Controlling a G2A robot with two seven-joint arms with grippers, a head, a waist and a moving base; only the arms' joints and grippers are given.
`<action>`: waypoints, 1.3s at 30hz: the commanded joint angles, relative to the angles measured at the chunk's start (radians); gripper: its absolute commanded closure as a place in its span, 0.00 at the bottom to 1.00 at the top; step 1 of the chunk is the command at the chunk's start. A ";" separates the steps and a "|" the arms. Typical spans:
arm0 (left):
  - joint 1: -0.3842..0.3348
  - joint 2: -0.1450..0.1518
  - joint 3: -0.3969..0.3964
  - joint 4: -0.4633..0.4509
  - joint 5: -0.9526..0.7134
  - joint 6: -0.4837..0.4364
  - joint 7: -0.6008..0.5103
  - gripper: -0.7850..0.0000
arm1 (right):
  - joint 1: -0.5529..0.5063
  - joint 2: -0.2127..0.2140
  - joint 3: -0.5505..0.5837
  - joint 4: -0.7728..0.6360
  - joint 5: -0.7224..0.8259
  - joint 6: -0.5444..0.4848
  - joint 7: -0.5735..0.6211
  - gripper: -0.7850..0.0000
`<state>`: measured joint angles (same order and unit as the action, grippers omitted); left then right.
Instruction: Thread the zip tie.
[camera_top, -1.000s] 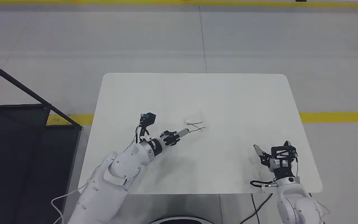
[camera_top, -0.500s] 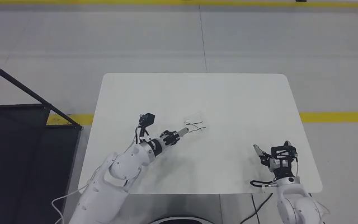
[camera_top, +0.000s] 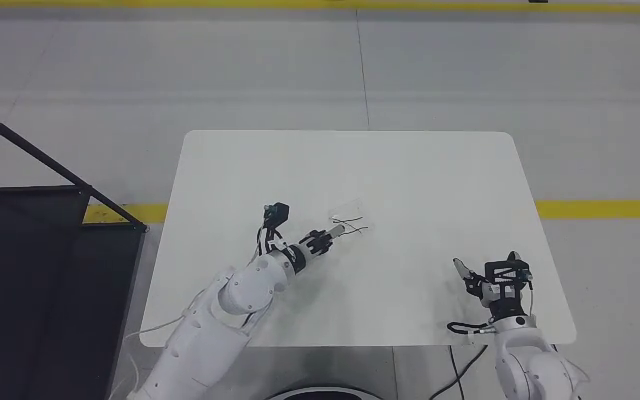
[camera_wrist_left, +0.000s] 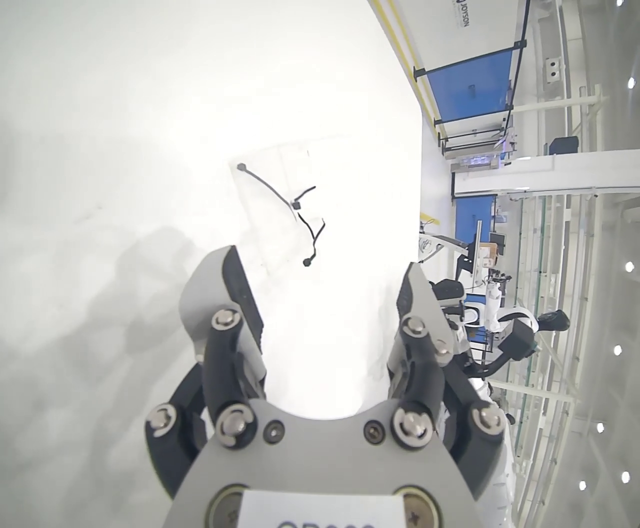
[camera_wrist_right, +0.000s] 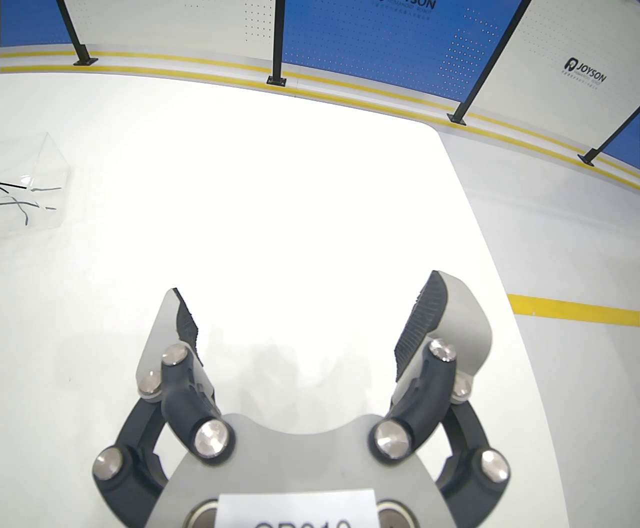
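The table is white, and a small clear box stands a little left of its middle. Thin black zip ties lie inside the box, loose and crossing each other; none is threaded into a loop. In the left wrist view the zip ties are bent, with their small square heads visible, and they rest on the floor of the box.

The left gripper is high over the table, short of the box and pointing at the ties. In its own view the left gripper has its fingers wide apart, and nothing is between them. I cannot tell if a fingertip touches the box.

The right gripper is near the table's near right corner, well apart from the box. In its own view the right gripper is also spread wide and holds nothing. The box with the ties shows far off at the side of that view.
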<state>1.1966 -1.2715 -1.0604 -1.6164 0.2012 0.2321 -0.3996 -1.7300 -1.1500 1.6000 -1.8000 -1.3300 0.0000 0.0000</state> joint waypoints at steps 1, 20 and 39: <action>-0.003 -0.002 0.002 0.013 -0.008 -0.008 -0.004 0.26 | 0.000 0.000 0.000 0.000 0.000 0.000 0.000 0.00; -0.043 -0.024 0.040 0.090 -0.038 -0.026 0.019 0.57 | 0.000 0.000 0.000 0.000 0.000 0.000 0.000 0.00; -0.050 -0.035 0.038 0.113 -0.041 -0.033 0.033 0.65 | 0.000 0.000 0.000 0.000 0.000 0.000 0.000 0.00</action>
<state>1.1465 -1.3065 -1.0219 -1.5043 0.1588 0.2001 -0.3669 -1.7300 -1.1500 1.6000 -1.8000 -1.3300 0.0000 0.0000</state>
